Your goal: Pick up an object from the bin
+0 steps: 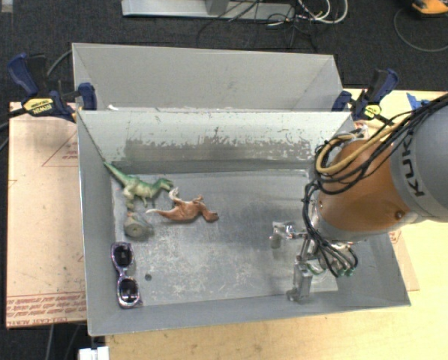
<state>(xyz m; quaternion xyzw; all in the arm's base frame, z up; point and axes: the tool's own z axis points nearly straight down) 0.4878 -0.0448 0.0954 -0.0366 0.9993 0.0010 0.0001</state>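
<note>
Four loose things lie in the grey bin [208, 137], all in its left part. There are two toy dinosaurs, one small grey round piece and one pair of purple sunglasses.

The green dinosaur [139, 187] lies at about 10 o'clock from the bin's middle, close to the left wall. The orange-brown dinosaur [186, 211] lies just beside it, toward 9 o'clock. The grey round piece [137, 226] sits just below the two dinosaurs, near the orange-brown one's tail end. The sunglasses [124, 274] lie at 8 o'clock, lengthwise along the left wall.

The gripper [293, 259] hangs at about 4 o'clock, over bare floor and well apart from all four things. Its two metal fingers [284, 234] stand wide apart with nothing between them.

The wrist's orange cover [359, 201] and its looped cables [344, 152] hide the bin's right wall and part of the floor at 3 o'clock. What kind of thing the grey round piece is cannot be made out.

The middle of the floor, from 12 through 6 o'clock, is bare. The lower finger is near the front wall at 5 o'clock.
</note>
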